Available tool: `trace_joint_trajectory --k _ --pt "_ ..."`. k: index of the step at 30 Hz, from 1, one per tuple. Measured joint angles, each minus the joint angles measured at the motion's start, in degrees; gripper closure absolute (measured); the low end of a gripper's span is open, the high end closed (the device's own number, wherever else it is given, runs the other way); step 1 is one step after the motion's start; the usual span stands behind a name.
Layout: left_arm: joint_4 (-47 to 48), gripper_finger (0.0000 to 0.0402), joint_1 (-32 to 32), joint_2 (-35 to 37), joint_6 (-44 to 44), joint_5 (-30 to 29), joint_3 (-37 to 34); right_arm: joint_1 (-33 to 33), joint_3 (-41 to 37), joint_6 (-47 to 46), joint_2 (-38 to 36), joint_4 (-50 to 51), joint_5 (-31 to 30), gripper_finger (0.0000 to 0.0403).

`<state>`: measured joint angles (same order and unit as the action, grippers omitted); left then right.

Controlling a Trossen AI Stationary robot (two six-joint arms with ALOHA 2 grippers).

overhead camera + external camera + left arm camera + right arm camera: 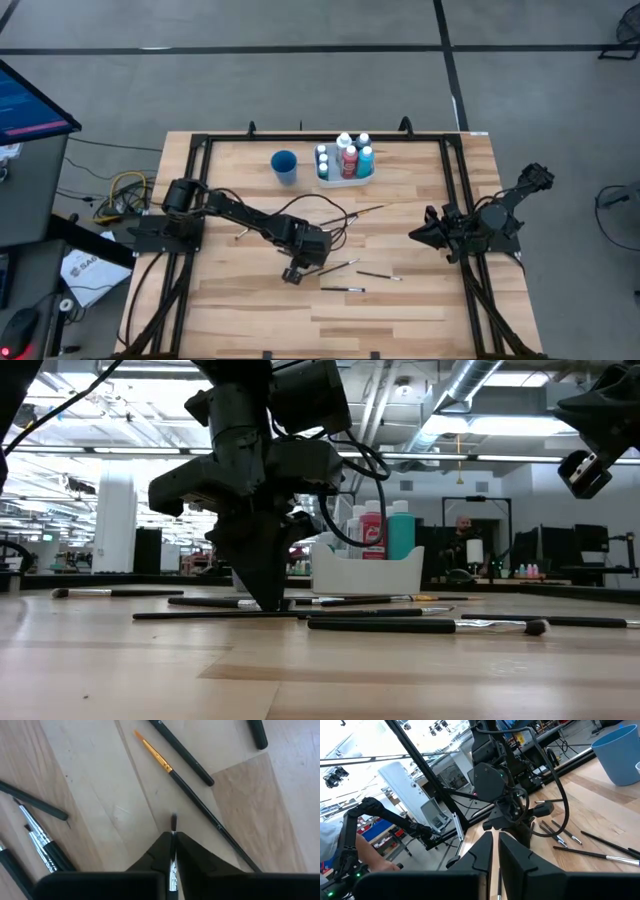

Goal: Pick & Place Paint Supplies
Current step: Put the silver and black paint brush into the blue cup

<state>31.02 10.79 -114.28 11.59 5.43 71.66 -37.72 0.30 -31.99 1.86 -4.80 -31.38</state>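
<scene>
One brush (173, 827) pinched in left gripper (172, 851), tips down on table (420, 300) middle. You lift slow: thin, light, stiff, slippery handle; hold near metal collar. Right gripper (494, 851) pressed together, waiting at right edge.

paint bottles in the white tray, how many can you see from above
7, all standing in the white tray at the table's far edge, right of the blue cup: three along its left side, four larger toward its right. Others may be hidden between them.
</scene>
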Motion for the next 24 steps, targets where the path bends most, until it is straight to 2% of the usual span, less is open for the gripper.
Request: trace_joint_trajectory --k 6,12,19,24 --pt "0.03 0.0396 -0.03 0.84 -2.06 0.17 0.01 0.01 -0.01 -0.01 0.0 0.0 0.0 0.0379" --pt "0.14 0.0399 -1.34 7.98 -8.02 0.09 -0.25 0.01 0.0 0.0 -0.01 -0.08 -0.02 0.0379" --pt "-2.19 0.04 -4.78 22.33 -14.96 -13.26 -0.31 0.0 -0.02 -0.02 -0.01 -0.17 -0.01 0.038" --pt "-5.56 0.04 -8.43 33.76 -14.89 -26.1 -0.31 -0.01 -0.02 0.0 0.0 -0.15 -0.02 0.038"
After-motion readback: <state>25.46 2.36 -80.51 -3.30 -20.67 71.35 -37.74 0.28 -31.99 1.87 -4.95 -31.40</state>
